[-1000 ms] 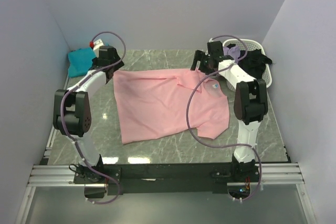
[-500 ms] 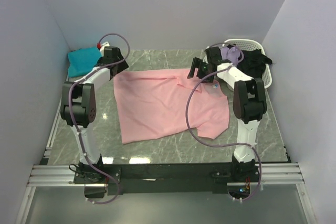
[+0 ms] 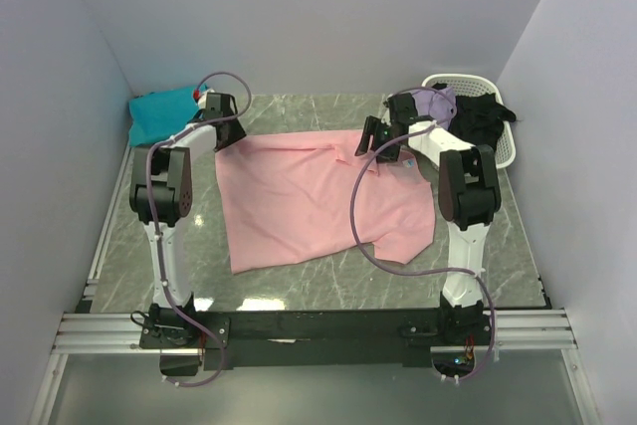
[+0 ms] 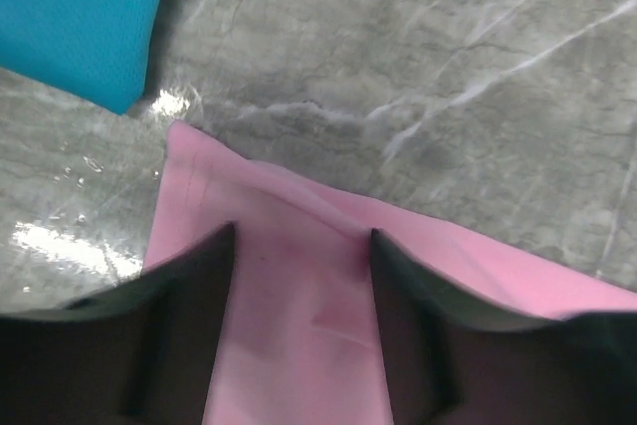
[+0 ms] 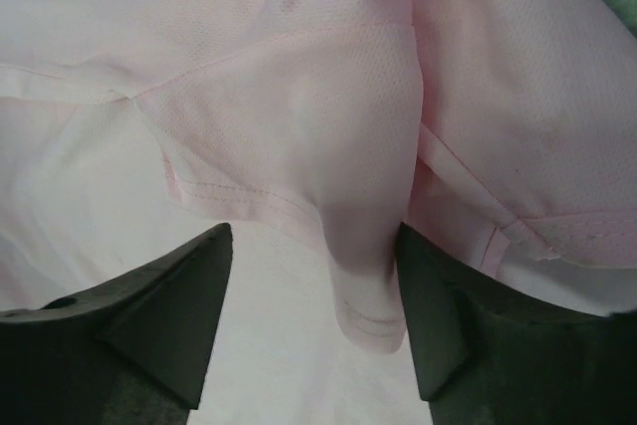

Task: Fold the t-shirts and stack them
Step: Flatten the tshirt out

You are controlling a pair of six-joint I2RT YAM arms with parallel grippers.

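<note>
A light pink collared t-shirt (image 3: 309, 196) lies spread flat in the middle of the table. My left gripper (image 3: 222, 124) is open at its far left corner; in the left wrist view the gripper (image 4: 302, 251) straddles the pink cloth (image 4: 299, 325) near that corner. My right gripper (image 3: 381, 136) is open over the collar; in the right wrist view the gripper (image 5: 314, 246) has a collar flap (image 5: 368, 236) between its fingers. A folded teal t-shirt (image 3: 157, 112) lies at the far left and also shows in the left wrist view (image 4: 80, 17).
A white basket (image 3: 506, 146) at the far right holds a lavender shirt (image 3: 442, 99) and a black shirt (image 3: 485, 116). Walls close in the table on the left, back and right. Grey marble table (image 4: 448, 77) shows beyond the shirt's edge.
My left arm has drawn in and its gripper has shifted right onto the shirt's far left corner. My right gripper has shifted slightly left and nearer, over the collar.
</note>
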